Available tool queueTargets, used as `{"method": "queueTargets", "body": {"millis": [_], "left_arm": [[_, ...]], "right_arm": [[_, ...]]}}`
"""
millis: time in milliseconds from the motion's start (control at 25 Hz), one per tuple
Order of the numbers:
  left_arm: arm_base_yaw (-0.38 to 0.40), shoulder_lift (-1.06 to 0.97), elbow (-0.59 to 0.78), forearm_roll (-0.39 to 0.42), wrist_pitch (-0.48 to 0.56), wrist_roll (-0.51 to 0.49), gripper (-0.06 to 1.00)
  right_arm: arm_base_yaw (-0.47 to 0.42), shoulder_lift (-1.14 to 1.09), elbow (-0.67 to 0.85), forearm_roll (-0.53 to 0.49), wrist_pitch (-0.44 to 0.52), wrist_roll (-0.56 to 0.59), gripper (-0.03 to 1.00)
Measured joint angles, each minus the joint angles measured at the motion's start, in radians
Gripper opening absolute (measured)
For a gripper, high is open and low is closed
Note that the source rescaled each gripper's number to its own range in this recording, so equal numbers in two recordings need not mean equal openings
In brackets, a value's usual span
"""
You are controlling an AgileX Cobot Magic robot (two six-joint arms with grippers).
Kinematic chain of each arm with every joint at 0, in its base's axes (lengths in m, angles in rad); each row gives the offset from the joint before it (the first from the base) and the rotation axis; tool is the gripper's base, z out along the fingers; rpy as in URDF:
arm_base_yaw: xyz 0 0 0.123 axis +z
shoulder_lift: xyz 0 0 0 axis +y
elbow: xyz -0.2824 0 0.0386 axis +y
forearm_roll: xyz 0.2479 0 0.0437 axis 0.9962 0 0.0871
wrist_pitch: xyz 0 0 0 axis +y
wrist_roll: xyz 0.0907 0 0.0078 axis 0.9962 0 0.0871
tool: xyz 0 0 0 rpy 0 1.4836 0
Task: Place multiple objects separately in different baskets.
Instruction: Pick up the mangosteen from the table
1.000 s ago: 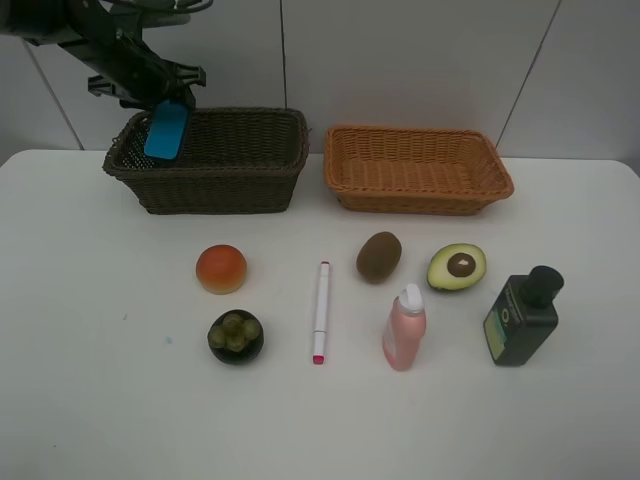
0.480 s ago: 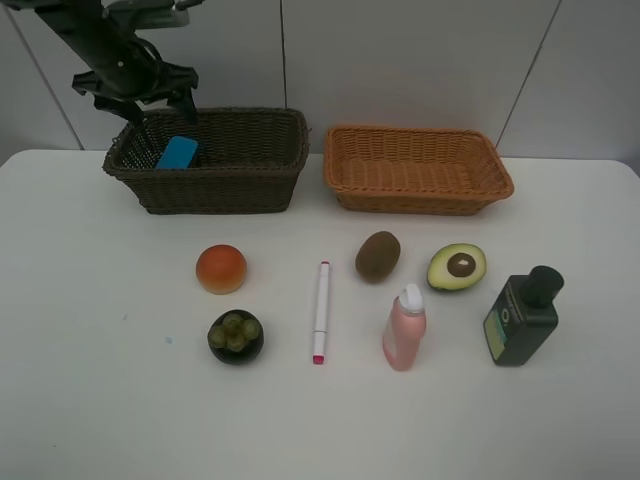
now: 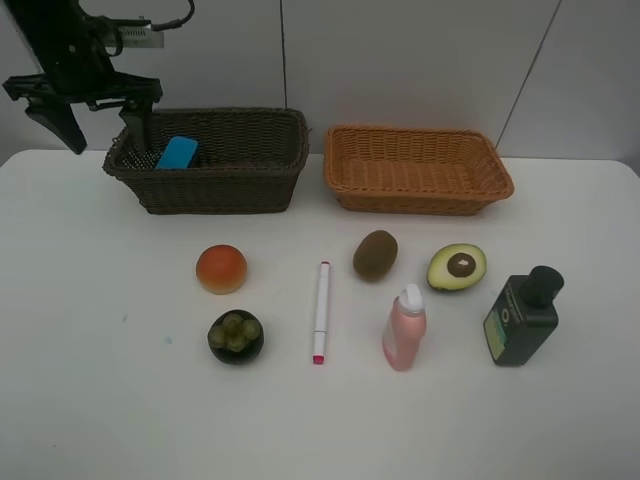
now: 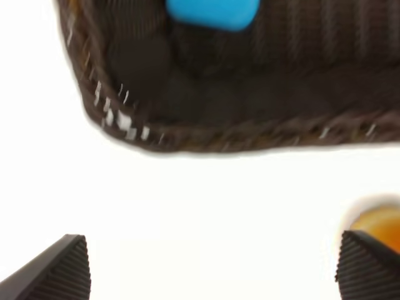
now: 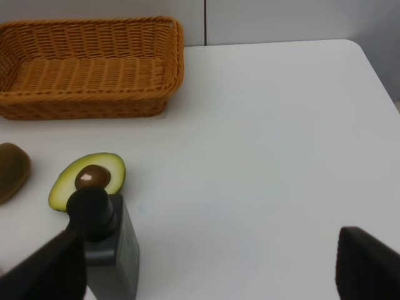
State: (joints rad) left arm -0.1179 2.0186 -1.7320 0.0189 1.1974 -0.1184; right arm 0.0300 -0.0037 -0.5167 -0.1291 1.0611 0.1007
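The blue eraser [image 3: 177, 152] [image 4: 212, 12] lies inside the dark brown basket [image 3: 205, 185] [image 4: 219, 94], at its left end. My left gripper [image 3: 95, 125] [image 4: 212, 275] hangs open and empty just outside that basket's left end. The light orange basket [image 3: 418, 172] [image 5: 87, 69] holds nothing. On the table lie the orange bun [image 3: 221, 268] [image 4: 378, 222], mangosteen [image 3: 235, 336], white marker [image 3: 321, 311], kiwi [image 3: 375, 254] [image 5: 12, 170] and halved avocado [image 3: 456, 267] [image 5: 87, 180]. The pink bottle [image 3: 404, 328] and dark green bottle [image 3: 521, 316] [image 5: 109, 244] stand upright. My right gripper [image 5: 206, 269] is open and empty beside the green bottle.
A white tiled wall stands right behind both baskets. The white table [image 3: 120, 400] has bare surface along its front and at the right of the green bottle [image 5: 281, 156]. The right arm does not show in the exterior view.
My left gripper opened and dropped the blue eraser into the dark basket, then drew back to the left, outside the basket's end. The other objects have not moved.
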Motion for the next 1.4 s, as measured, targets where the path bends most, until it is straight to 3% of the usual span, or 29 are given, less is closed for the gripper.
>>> {"method": "queueTargets", "body": {"millis": [440,840,1120,1400], "left_arm": [[0.001,-0.427,0.426,0.046,0.001,-0.067,0.97],[0.001,-1.018,0.758,0.038,0.002,-0.086,0.97],[0.001,-1.383,0.921,0.038,0.004,-0.052,0.97],[0.001,-1.607,1.007,0.038,0.005,0.005,0.97]], "right_arm": [[0.0,0.0,0.0,0.0,0.0,0.0,1.0],[0.0,0.0,0.0,0.0,0.0,0.0,1.0],[0.0,0.0,0.0,0.0,0.0,0.0,1.0],[0.0,0.0,0.0,0.0,0.0,0.0,1.0]]}}
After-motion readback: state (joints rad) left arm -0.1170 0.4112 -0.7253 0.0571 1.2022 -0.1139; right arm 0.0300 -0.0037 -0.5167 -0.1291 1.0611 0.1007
